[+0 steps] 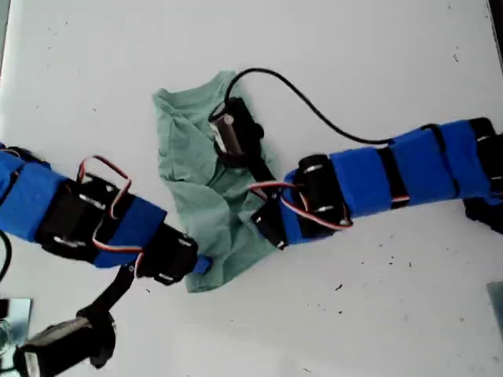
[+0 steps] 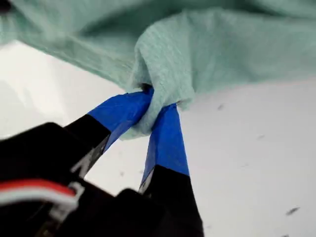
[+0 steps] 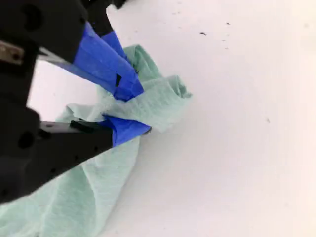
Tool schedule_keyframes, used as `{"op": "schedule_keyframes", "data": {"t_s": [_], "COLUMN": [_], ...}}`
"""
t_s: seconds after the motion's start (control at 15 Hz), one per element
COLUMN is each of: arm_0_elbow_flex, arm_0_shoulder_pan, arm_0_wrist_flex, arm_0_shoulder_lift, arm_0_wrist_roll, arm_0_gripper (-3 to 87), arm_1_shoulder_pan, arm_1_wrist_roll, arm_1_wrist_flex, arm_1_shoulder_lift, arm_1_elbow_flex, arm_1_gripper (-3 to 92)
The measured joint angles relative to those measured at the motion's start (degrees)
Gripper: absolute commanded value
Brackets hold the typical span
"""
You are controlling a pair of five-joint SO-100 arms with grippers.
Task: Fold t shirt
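T shirt (image 1: 192, 169) is crumpled in a heap mid-tabletop (image 1: 377, 63), not flat. My first hand (image 2: 150, 106) is clenched on a bunched fold at its edge, cloth pinched between the blue-taped tips. My second hand (image 3: 131, 106) is clamped on a corner wad the same way. In the exterior view, arms enter from the left and the right and both reach the cloth - can't tell which is first. The right-side arm covers part of the shirt, so its jaws are hidden there.
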Motion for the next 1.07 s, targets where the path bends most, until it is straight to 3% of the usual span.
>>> {"op": "schedule_keyframes", "data": {"t_s": [0.2,0.33,0.53,0.6,0.67,0.8,1.07], "arm_0_elbow_flex": [10.1,21.4,35.9,40.2,43.2,46.6,57.6], "arm_0_shoulder_pan": [-16.2,-25.3,-30.4,-30.4,-31.2,-36.5,-62.4], "arm_0_wrist_flex": [-0.9,-4.0,-9.8,-12.3,-14.6,-15.9,-17.1], "arm_0_shoulder_lift": [11.3,19.6,29.6,32.3,34.6,40.4,65.0], "arm_0_wrist_roll": [5.7,7.7,8.2,8.1,8.1,8.1,14.9], "arm_0_gripper": [-0.2,-0.2,0.8,12.9,21.8,32.1,28.0], "arm_1_shoulder_pan": [13.8,19.8,23.1,23.5,23.8,26.1,36.7], "arm_1_wrist_roll": [-8.6,-11.9,-13.9,-14.2,-14.3,-14.2,-13.6], "arm_1_wrist_flex": [-4.3,-11.5,-21.4,-24.0,-26.5,-31.0,-35.0], "arm_1_shoulder_lift": [2.8,2.8,0.3,-1.0,-1.6,-1.6,2.1], "arm_1_elbow_flex": [0.9,3.5,4.4,4.5,4.5,4.5,7.7], "arm_1_gripper": [-1.3,-1.4,-0.3,18.4,28.5,21.0,14.3]}}
